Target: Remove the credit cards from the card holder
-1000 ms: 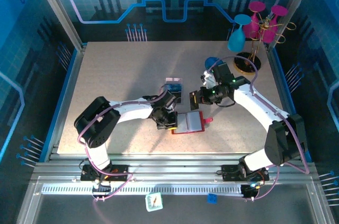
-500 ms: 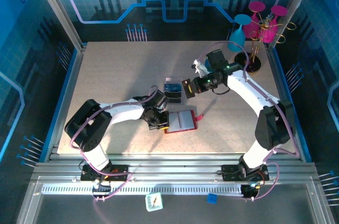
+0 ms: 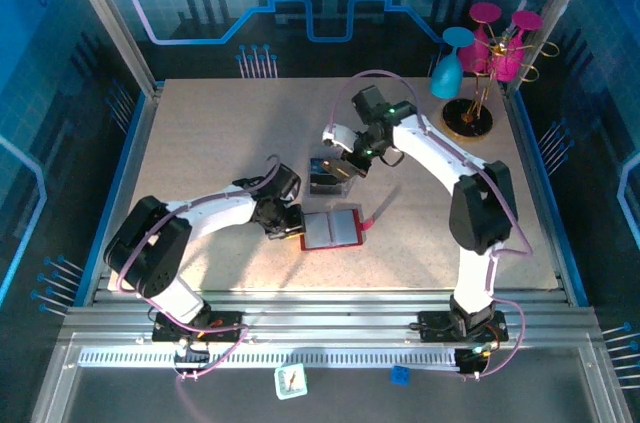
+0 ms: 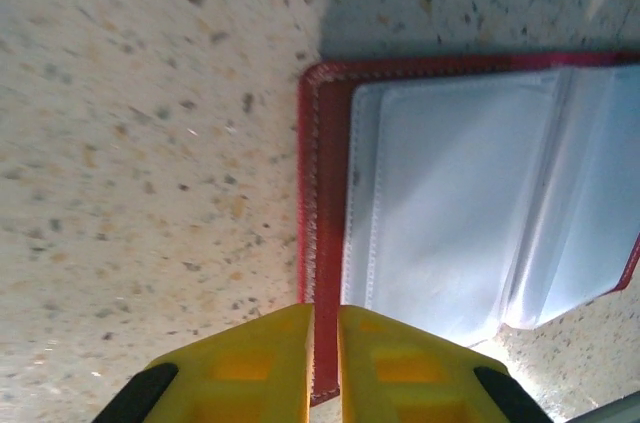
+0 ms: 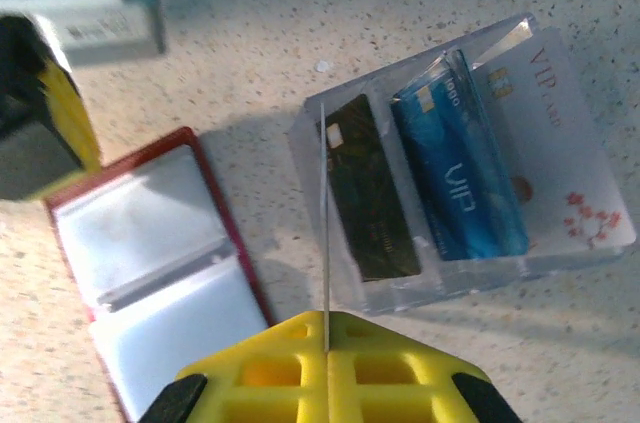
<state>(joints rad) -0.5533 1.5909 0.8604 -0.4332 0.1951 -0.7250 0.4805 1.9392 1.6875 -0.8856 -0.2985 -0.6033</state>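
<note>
Lying open and flat on the speckled bench [image 3: 200,143], the red card holder [image 3: 332,230] is seen near the middle, with its pale inner pockets facing up and its thin red closing tab [image 3: 366,223] sticking out at the right side. At its left edge the left pincer [image 3: 294,227] is opening. In the left wrist view the left pincer [image 4: 325,343] is set narrow, and the stitched red edge of the card holder [image 4: 450,203] shows in the small gap between the two yellow fingers [image 4: 250,363].

A clear plastic box [image 3: 322,181] stands just beyond the card holder, close to it but apart. The right pincer [image 3: 338,161] is held over this box. In the right wrist view the right pincer [image 5: 327,333] is closed on a thin card [image 5: 325,243], which is seen edge-on as a fine upright line, so its colour cannot be told. It lies over the left end of the clear plastic box [image 5: 440,283].

Three credit cards are leaned side by side inside the box: a black card [image 5: 370,193], a blue card [image 5: 460,178] and a white card [image 5: 555,143] printed with red blossoms. The card holder [image 5: 150,263] is seen to the left of the box.
</note>
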